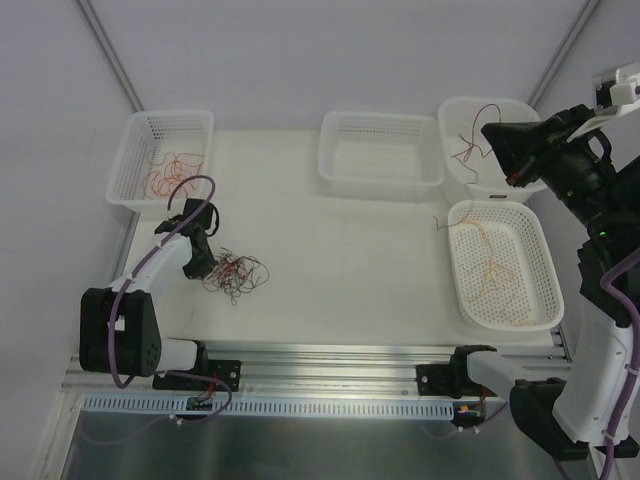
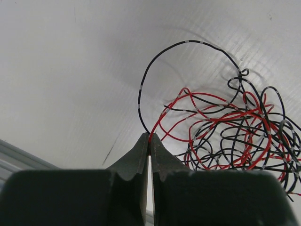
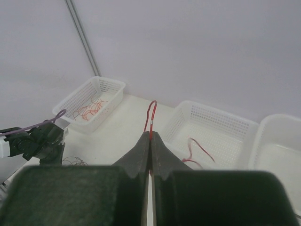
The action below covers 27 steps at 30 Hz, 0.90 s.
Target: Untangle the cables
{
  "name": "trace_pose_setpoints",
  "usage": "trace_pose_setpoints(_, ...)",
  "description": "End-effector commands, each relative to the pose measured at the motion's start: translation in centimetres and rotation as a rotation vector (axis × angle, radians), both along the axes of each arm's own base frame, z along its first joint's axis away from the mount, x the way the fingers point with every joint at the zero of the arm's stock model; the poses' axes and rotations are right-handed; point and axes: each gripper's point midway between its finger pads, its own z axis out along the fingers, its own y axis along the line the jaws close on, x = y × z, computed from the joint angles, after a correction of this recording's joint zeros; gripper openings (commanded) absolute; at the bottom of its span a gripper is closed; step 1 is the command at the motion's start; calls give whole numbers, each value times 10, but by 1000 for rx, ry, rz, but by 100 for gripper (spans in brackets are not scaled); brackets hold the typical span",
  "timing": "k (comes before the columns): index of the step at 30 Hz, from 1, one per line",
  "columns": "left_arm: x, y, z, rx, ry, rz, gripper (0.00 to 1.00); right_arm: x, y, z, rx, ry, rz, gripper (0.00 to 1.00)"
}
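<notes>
A tangle of thin red and black cables (image 1: 235,275) lies on the white table at the left and fills the right of the left wrist view (image 2: 235,132). My left gripper (image 1: 197,265) sits at the tangle's left edge. In its own view the left gripper (image 2: 149,136) is shut on a red and a black strand that run out of the tangle. My right gripper (image 1: 490,132) is held high over the back right baskets. In its own view the right gripper (image 3: 150,134) is shut on a single red cable (image 3: 151,115), which loops above the tips and shows from above (image 1: 478,112).
Four white baskets stand on the table. The back left one (image 1: 170,116) holds orange-red wires (image 1: 175,170). The back middle one (image 1: 380,118) looks empty. The back right one (image 1: 470,104) lies under the right gripper. The right one (image 1: 500,325) holds tan and orange wires (image 1: 490,265).
</notes>
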Motion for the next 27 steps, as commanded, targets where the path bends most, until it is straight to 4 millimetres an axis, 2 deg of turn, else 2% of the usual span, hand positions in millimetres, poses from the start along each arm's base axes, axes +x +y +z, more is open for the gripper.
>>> trace_pose_setpoints(1,9,9,17,40,-20,-8,0,10,10,-3,26,23,57,1)
trace_pose_setpoints(4,16,-12,20,-71,-44,-45,1,19,16,-20,40,78,90,1)
trace_pose_setpoints(5,18,-18,20,-106,-49,-60,3,27,17,-34,39,115,93,1)
trace_pose_setpoints(8,22,-47,22,-254,-81,-138,7,44,18,-57,36,175,87,1)
trace_pose_setpoints(9,20,-63,24,-340,-92,-177,8,47,19,-61,37,187,89,1)
trace_pose_setpoints(11,23,-77,28,-402,-129,-224,12,59,21,-70,39,214,93,1)
trace_pose_setpoints(13,17,-92,28,-470,-123,-266,14,71,21,-73,43,218,90,1)
trace_pose_setpoints(15,14,-103,30,-522,-136,-296,16,78,23,-73,50,217,95,1)
trace_pose_setpoints(20,-2,-145,40,-678,-146,-438,25,113,32,-68,76,206,132,1)
trace_pose_setpoints(23,-9,-161,47,-694,-159,-512,35,125,34,-51,106,165,138,1)
trace_pose_setpoints(25,-11,-165,53,-698,-176,-532,48,143,34,-51,108,164,129,1)
trace_pose_setpoints(26,-10,-167,55,-699,-183,-535,54,145,35,-39,108,127,131,1)
trace_pose_setpoints(27,-13,-168,57,-707,-187,-535,59,159,36,-45,114,142,130,1)
